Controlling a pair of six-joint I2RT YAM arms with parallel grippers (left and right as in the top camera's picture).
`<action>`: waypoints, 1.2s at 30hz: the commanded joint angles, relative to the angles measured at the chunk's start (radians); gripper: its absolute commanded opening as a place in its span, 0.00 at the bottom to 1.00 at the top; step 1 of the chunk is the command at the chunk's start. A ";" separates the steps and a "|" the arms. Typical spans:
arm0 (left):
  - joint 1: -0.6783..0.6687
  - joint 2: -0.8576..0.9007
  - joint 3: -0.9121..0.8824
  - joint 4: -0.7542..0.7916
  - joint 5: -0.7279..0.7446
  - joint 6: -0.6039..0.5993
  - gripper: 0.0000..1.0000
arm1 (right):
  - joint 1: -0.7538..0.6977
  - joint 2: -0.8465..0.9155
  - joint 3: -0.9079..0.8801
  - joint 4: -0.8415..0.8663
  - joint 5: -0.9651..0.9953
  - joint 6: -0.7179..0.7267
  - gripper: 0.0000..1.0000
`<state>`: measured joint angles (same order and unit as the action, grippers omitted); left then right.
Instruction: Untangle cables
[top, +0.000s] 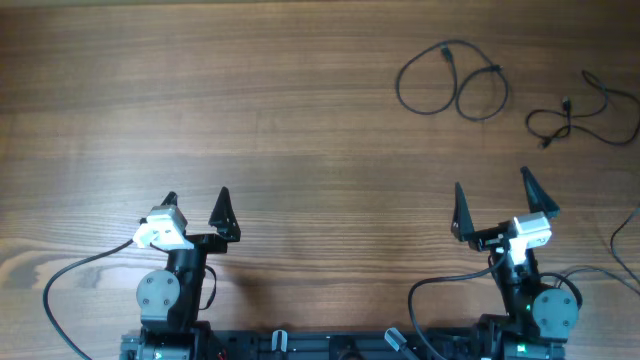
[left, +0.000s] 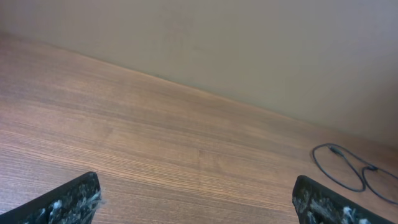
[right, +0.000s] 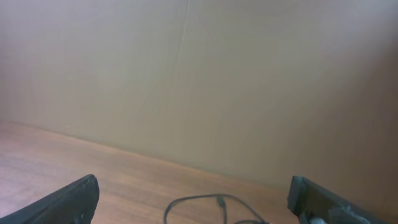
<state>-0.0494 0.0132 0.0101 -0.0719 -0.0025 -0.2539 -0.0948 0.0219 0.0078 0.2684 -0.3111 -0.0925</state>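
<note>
Two thin black cables lie at the table's far right in the overhead view: a looped cable forming two rings, and a squiggly cable to its right, apart from it. My left gripper hovers open near the front left, far from both. My right gripper is open near the front right, short of the cables. In the left wrist view the gripper has bare wood between its fingers, with the looped cable at the far right. In the right wrist view the gripper is open and the looped cable lies ahead of it.
Thick black arm wires curve on the table by the left base and the right base. Another thin wire comes in at the right edge. A plain wall rises beyond the table's far edge.
</note>
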 joint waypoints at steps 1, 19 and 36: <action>0.008 -0.008 -0.004 -0.002 -0.007 -0.013 1.00 | 0.004 -0.019 -0.003 -0.069 0.000 -0.013 1.00; 0.008 -0.008 -0.004 -0.002 -0.007 -0.013 1.00 | 0.092 -0.019 -0.003 -0.267 0.227 0.055 1.00; 0.008 -0.008 -0.004 -0.002 -0.007 -0.013 1.00 | 0.092 -0.018 -0.003 -0.266 0.227 0.059 1.00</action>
<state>-0.0494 0.0128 0.0101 -0.0719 -0.0029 -0.2539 -0.0090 0.0174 0.0063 -0.0002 -0.1024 -0.0494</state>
